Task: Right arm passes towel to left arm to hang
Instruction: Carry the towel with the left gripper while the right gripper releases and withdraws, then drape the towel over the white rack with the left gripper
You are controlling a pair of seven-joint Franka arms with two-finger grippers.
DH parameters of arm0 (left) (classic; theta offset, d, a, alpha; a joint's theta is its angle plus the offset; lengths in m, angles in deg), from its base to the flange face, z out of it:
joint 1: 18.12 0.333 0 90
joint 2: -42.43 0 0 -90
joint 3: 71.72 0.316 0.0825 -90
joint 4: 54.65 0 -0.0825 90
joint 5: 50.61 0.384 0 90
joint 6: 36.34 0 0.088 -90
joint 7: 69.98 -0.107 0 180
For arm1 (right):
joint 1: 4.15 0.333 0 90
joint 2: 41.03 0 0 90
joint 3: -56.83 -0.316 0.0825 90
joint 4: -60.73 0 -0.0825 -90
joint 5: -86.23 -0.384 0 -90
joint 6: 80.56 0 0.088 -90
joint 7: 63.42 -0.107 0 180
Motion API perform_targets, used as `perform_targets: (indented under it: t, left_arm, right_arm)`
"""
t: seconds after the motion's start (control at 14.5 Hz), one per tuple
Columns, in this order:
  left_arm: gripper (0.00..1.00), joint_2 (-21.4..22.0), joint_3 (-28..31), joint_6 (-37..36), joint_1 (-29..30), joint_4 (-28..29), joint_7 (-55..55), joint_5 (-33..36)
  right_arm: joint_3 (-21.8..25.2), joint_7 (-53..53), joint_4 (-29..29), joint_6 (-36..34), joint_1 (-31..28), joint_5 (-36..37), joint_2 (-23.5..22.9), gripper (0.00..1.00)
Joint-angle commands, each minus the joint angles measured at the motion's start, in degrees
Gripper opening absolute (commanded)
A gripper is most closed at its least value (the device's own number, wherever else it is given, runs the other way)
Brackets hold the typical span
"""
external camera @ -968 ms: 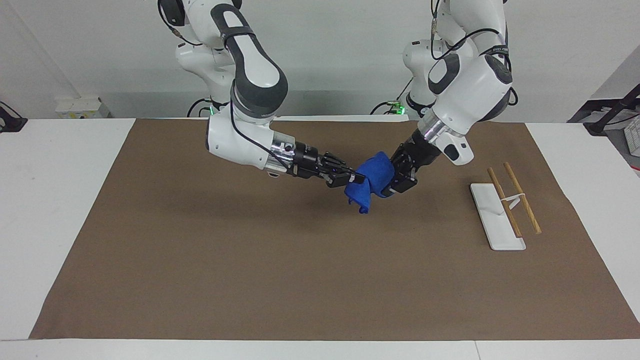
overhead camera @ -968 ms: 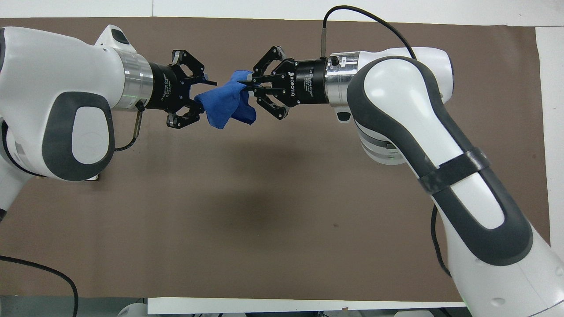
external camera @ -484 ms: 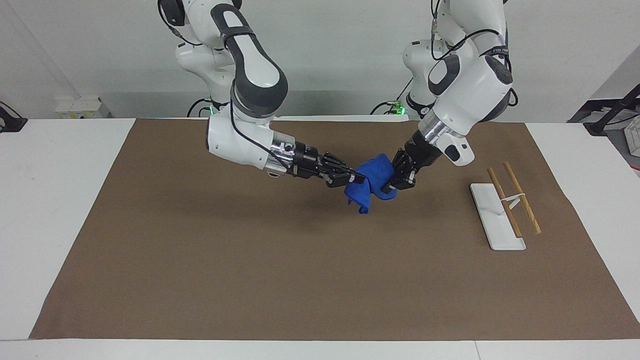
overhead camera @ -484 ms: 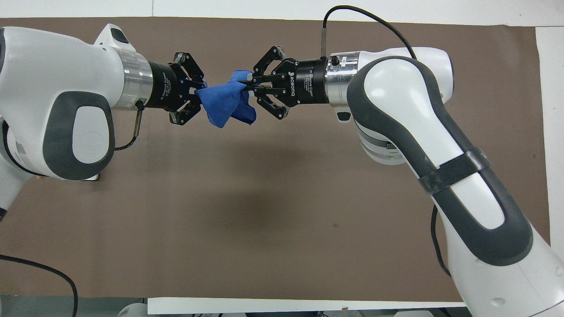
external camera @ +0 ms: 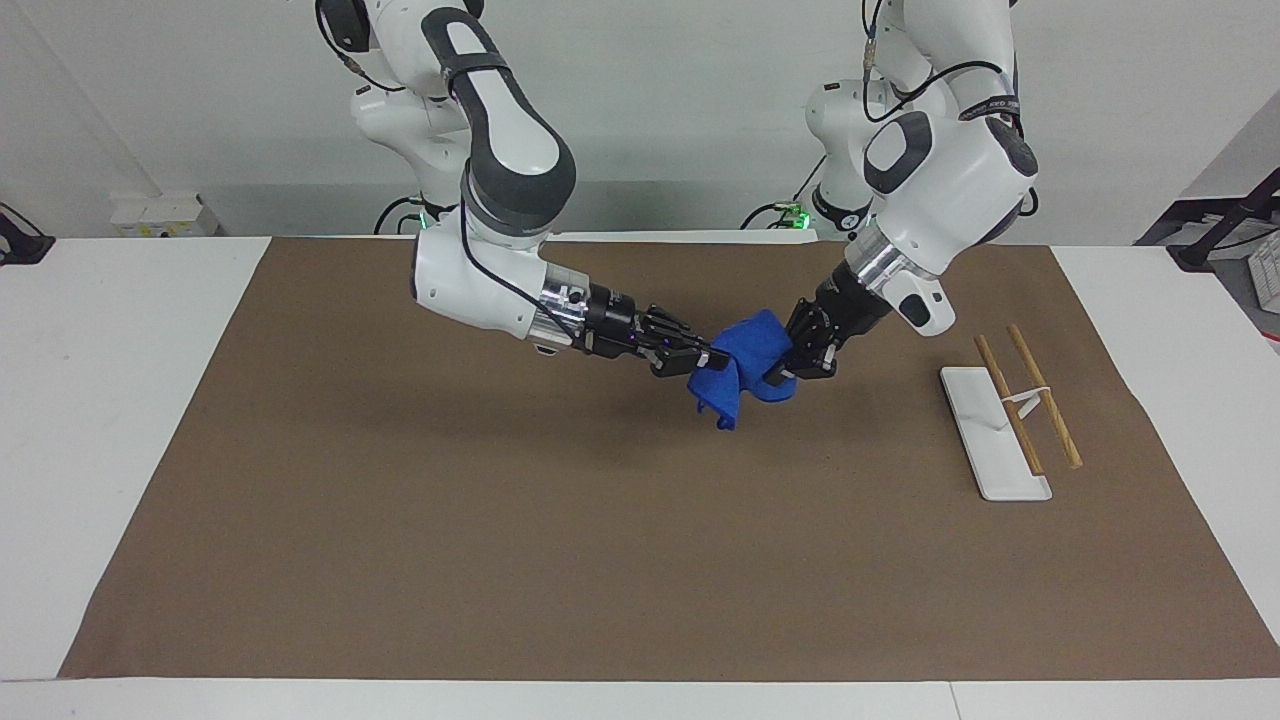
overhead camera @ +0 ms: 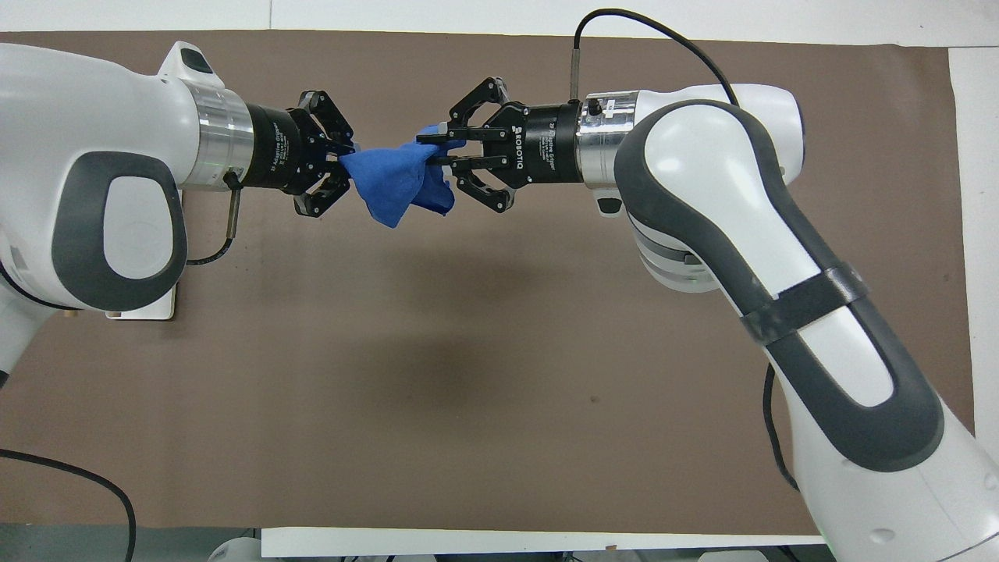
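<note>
the towel (external camera: 748, 362) hangs in the air over the middle of the brown mat (external camera: 500, 520), stretched between the two grippers, its loose corner drooping toward the mat without touching it.

left gripper (overhead camera: 343, 160): fingertips together, clamped on the towel's end toward the left arm's side. the left arm (external camera: 940, 190) reaches in at a slant from its base.

right gripper (overhead camera: 428, 148): in the overhead view its fingers (overhead camera: 437, 137) stand slightly apart, with the towel's other end lying between them; whether they press on the cloth cannot be told. the right arm (external camera: 500, 200) reaches in high over the mat.

a white tray (external camera: 985, 440) with two wooden rods (external camera: 1045, 410) across it rests on the mat toward the left arm's end of the table, well apart from the towel.
</note>
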Motion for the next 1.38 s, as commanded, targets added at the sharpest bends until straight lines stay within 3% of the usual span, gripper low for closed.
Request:
perform_targets:
  t: [0.0,0.14,0.41,0.62,0.76,0.97,1.11,1.31]
  left_arm:
    - [0.0,-0.04,-0.71,-1.55,1.03,-0.37,-5.01,-1.81]
    - [0.0,-0.04,-0.71,-3.03,1.29,-0.55,-4.93,-3.46]
    - [0.0,0.13,-0.01,-2.69,1.38,-0.46,-5.01,-6.03]
    - [0.0,0.75,2.27,-3.3,1.56,0.15,-4.66,-5.42]
    - [0.0,1.62,4.81,-5.4,1.56,1.03,-0.91,-5.06]
    - [0.0,2.06,9.12,-10.76,1.56,0.86,7.36,-0.16]
    - [0.0,2.33,13.5,-15.33,1.56,0.77,7.47,0.83]
    - [0.0,2.51,23.51,-21.13,1.64,0.16,6.68,1.7]
  right_arm:
    - [-0.07,0.65,1.18,0.69,-0.13,0.22,1.49,1.0]
    - [0.19,2.32,0.74,-0.1,-0.74,7.3,2.01,1.0]
    - [0.46,4.42,-0.4,-3.69,-3.99,37.33,4.56,1.0]
    - [0.46,16.25,-0.75,-12.02,-8.72,57.73,5.35,1.0]
    - [0.54,28.11,-1.19,-17.83,-13.73,67.25,6.32,1.0]
    - [0.46,36.41,-2.07,-26.0,-19.44,77.38,9.91,1.0]
    - [0.54,38.53,-2.77,-30.58,-22.26,77.92,12.99,1.0]
    - [1.42,40.56,-8.47,-41.9,-24.29,78.71,16.6,1.0]
